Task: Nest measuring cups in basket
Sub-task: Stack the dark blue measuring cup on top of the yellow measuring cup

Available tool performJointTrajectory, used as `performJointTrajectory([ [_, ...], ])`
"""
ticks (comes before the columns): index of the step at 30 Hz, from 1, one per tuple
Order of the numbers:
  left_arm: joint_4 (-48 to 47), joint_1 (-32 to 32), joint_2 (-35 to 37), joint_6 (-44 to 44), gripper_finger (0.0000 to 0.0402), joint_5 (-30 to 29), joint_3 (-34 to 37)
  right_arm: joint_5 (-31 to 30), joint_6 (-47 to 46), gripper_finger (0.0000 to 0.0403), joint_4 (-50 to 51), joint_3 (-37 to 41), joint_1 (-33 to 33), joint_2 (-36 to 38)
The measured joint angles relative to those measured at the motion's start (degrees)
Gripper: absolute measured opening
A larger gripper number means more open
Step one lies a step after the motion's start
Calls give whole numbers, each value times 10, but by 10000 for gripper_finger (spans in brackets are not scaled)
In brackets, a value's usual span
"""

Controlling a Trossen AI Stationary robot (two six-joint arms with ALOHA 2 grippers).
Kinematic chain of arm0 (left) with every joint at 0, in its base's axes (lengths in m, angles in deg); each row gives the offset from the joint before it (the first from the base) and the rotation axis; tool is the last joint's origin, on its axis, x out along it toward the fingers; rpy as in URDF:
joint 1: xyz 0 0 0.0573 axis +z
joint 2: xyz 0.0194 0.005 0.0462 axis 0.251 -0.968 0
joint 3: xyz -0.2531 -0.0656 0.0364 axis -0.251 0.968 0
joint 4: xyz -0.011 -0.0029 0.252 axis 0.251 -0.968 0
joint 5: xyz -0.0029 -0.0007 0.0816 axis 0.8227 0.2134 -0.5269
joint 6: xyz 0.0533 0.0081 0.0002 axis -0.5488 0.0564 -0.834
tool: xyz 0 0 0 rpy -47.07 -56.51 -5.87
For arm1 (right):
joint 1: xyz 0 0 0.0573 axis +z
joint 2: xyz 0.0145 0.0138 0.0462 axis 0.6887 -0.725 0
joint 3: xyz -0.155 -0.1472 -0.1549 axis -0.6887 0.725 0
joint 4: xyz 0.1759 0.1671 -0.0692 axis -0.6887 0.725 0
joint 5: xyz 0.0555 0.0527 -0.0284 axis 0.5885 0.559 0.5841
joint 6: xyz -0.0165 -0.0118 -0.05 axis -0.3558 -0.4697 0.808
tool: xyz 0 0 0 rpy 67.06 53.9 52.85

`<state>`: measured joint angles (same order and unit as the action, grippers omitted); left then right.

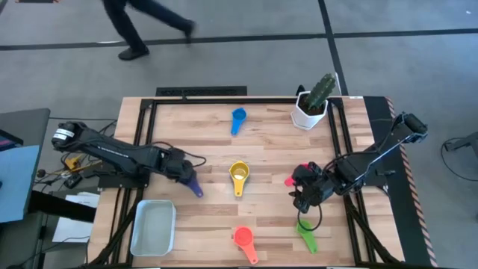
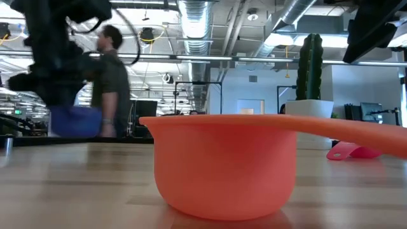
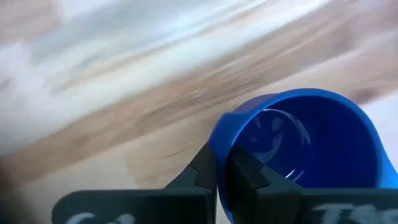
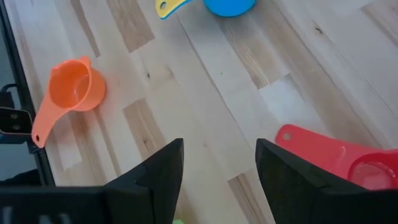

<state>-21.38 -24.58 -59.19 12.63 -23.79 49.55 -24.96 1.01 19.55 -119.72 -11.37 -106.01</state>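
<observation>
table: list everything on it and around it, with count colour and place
cups: six seen; light blue far middle; yellow centre; red-orange near edge; green and pink by the right arm; dark blue held at left
basket: one, pale, near left corner
cactus in white pot: one, far right
table: one, light wood
person: one, dark clothes, beyond the far edge
left end effector: shut on the dark blue cup's rim
right end effector: open, above bare wood
</observation>
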Motion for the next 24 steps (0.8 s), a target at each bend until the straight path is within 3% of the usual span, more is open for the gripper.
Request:
performJointTrajectory([
  [5,3,0,-8,-136,2,-53,-90,0,-4,212,0,0,5,0],
  [10,-5,16,-59,-276,2,-62,-178,-1,-14,203,0,0,1,0],
  [24,-14,111,-324,-553,1,-45,-468,-2,-98,169,-8,0,23,0],
])
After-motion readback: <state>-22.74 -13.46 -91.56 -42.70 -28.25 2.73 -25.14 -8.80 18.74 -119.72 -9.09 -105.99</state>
